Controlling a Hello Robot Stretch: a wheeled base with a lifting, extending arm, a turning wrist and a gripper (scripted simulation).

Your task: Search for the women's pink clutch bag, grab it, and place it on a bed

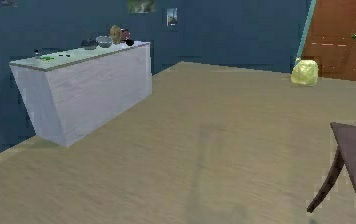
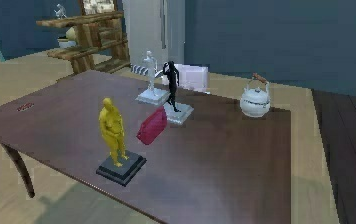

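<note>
- The search step looks about done: a pink clutch bag (image 2: 152, 126) sits on the dark brown tabletop (image 2: 236, 160) in the arm side view, so the grab is the step in hand.
- The bag lies between a yellow figure statue (image 2: 113, 133) and a black figure statue (image 2: 171, 84), near both bases. A white statue (image 2: 149, 72) stands just behind the black one.
- Its long axis runs diagonally across the tabletop, the lower end pointing toward the yellow statue's base and the upper end toward the black statue's base. It seems to stand on a long edge, tilted; I cannot tell whether it leans on anything.
- Whether the pincer is open, closed or gripping anything cannot be told from these pictures.
- The next move likely calls for lining the base up with the bag, then lifting and extending the arm between the two statues, with the wrist turned so the fingers cross the bag's thin side.
- The risk is knocking a statue; the white teapot (image 2: 255, 99) stands well apart.
- The forward view holds a white counter (image 1: 86, 85), a brown door (image 1: 341, 40) and a yellow-green sack (image 1: 305, 72); a bed must yet be found.
</note>
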